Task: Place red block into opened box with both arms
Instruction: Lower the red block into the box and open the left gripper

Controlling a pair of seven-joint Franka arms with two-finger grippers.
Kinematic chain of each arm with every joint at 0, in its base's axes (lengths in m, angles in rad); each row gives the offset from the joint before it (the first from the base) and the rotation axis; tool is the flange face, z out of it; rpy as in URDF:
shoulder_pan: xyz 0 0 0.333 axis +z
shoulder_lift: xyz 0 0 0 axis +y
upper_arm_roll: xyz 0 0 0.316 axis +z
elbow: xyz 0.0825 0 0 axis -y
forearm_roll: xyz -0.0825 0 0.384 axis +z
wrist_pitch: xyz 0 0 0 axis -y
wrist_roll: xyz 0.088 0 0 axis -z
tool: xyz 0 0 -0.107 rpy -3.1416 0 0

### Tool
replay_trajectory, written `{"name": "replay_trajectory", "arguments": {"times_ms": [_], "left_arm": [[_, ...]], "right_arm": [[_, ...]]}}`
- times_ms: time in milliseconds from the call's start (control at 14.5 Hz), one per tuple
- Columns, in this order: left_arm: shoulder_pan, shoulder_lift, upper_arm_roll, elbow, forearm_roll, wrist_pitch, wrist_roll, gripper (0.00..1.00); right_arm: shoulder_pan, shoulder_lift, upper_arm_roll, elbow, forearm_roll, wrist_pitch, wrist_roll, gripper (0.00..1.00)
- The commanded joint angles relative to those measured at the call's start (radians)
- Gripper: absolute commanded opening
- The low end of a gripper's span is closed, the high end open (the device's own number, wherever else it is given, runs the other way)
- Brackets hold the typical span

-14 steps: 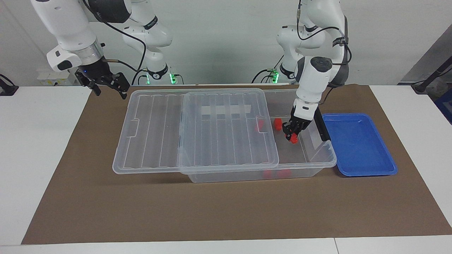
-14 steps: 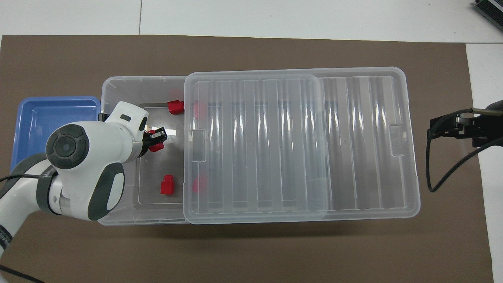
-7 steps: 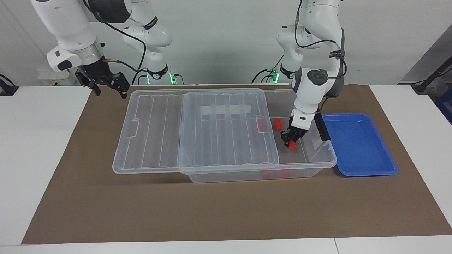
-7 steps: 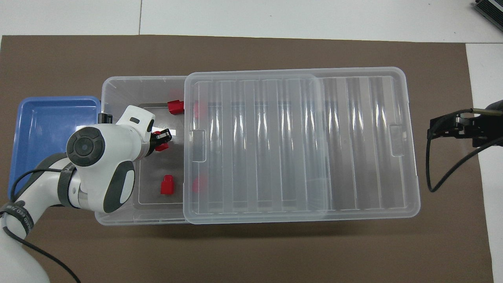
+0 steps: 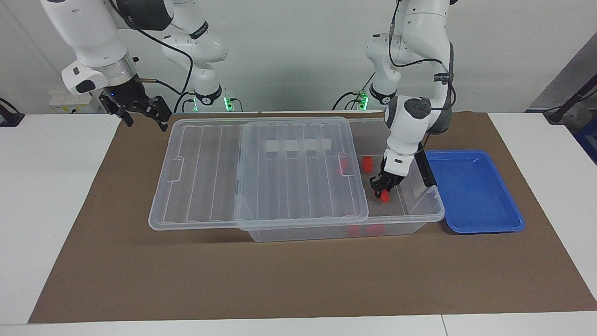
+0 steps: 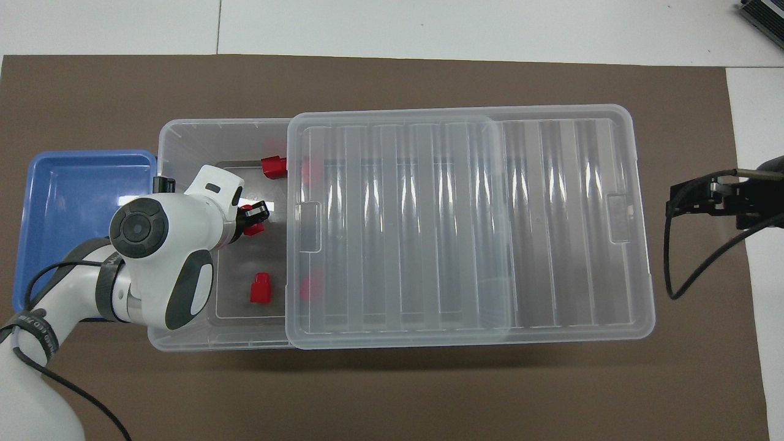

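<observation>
1. While inside the box (image 5: 422,217), left gripper (image 5: 381,187), fingers clamped on red block (image 5: 384,196), low in the uncovered end beside blue tray (image 5: 480,224)
2. Right gripper (image 5: 142,112): waiting over the brown mat (image 5: 140,261), fingers apart
3. Lid (image 5: 261,177): slid partway off

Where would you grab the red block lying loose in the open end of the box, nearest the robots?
Probably pinch the loose red block across the flat sides of its wide body, not its narrow stub. Come straight down from above: the box walls block the sides, and the lid leaves that end uncovered.
</observation>
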State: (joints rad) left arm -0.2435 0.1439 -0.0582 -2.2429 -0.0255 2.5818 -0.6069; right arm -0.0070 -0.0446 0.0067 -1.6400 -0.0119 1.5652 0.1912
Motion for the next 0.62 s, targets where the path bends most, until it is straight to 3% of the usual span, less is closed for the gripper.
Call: {"name": "replay_trajectory", "arguments": {"times_ms": [0, 552], "left_arm": [[-0.02, -0.004, 0.012, -0.011, 0.001, -0.017, -0.033, 0.0], [-0.051, -0.017, 0.009, -0.007, 0.145, -0.106, -0.181, 0.0]], "right_arm": [[-0.016, 0.003, 0.009, 0.011, 0.007, -0.016, -0.018, 1.0], [-0.016, 0.005, 0.009, 0.011, 0.006, -0.016, -0.018, 1.0]]}}
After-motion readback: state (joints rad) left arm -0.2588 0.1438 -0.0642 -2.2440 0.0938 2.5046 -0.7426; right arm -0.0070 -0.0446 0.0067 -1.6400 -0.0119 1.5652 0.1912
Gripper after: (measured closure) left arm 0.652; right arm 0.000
